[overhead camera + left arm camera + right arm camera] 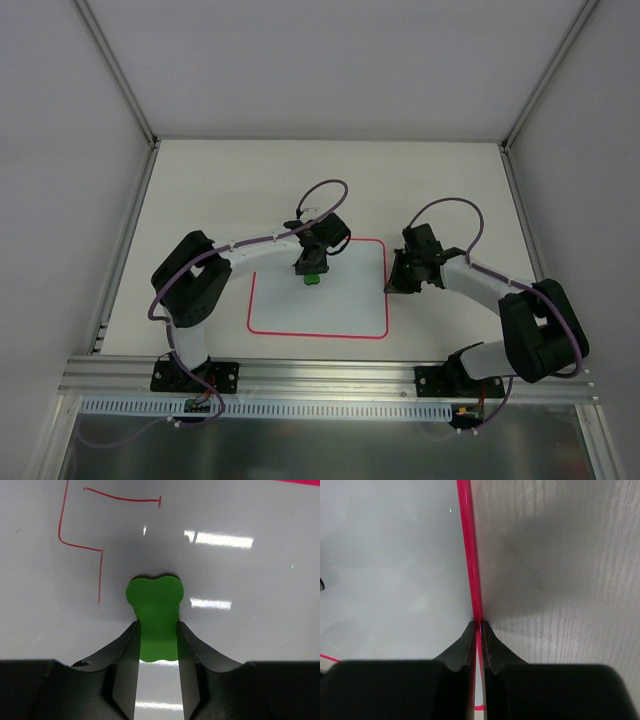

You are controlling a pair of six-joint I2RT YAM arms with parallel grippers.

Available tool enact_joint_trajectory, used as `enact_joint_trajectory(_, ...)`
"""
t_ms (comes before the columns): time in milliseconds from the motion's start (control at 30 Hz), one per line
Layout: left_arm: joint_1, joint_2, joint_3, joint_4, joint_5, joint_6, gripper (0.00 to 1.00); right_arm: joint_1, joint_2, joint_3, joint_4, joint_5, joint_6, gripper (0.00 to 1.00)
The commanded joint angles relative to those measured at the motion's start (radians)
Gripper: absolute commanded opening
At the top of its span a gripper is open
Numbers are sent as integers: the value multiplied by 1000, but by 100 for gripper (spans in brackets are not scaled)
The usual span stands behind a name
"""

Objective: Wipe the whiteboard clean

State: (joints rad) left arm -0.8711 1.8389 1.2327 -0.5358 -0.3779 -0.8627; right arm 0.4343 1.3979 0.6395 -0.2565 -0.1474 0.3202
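The whiteboard (320, 305) lies flat between the two arms, white with a thin red-pink border. My left gripper (310, 268) is over its middle, shut on a green eraser (311, 279). In the left wrist view the eraser (154, 605) sits between both fingers, its front end on the board (240, 580), beside a red scribble (75, 542). My right gripper (392, 287) is shut, its tips resting on the board's right edge. In the right wrist view the closed tips (480, 622) sit right on the red border (468, 555).
The cream table (200, 190) surrounds the board, with grey enclosure walls and frame posts (120, 70) around it. An aluminium rail (330, 372) carrying the arm bases runs along the near edge. Wood-grain table surface (560, 580) lies right of the border.
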Motion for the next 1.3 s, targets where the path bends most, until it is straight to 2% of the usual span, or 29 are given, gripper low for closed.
enact_joint_trajectory(0, 0, 13, 21, -26, -27, -12, 27, -2, 39, -35, -41, 29, -13, 0)
enact_joint_trajectory(167, 15, 10, 4, -29, -30, 10, 6, -2, 44, -37, -43, 26, -6, 0)
enact_joint_trajectory(300, 55, -33, -48, -39, -58, 37, 0, 0, 65, -35, -43, 14, 5, 0)
enact_joint_trajectory(533, 178, -105, -156, -43, -79, 129, 0, -2, 78, -34, -43, 20, 22, 0)
enact_joint_trajectory(700, 213, -98, -136, -41, -115, 214, 0, 1, 87, -26, -47, 28, 29, 0)
enact_joint_trajectory(800, 213, -41, -73, -38, -63, 235, 0, 6, 87, -24, -49, 34, 26, 0)
enact_joint_trajectory(1033, 153, 132, 190, -39, 43, 323, 0, 17, 99, -11, -66, 51, 25, 0)
enact_joint_trajectory(1167, 136, 206, 264, -41, 91, 346, 0, 20, 105, -6, -69, 52, 25, 0)
enact_joint_trajectory(1267, 138, 229, 263, -46, 88, 343, 0, 20, 111, -1, -70, 52, 23, 0)
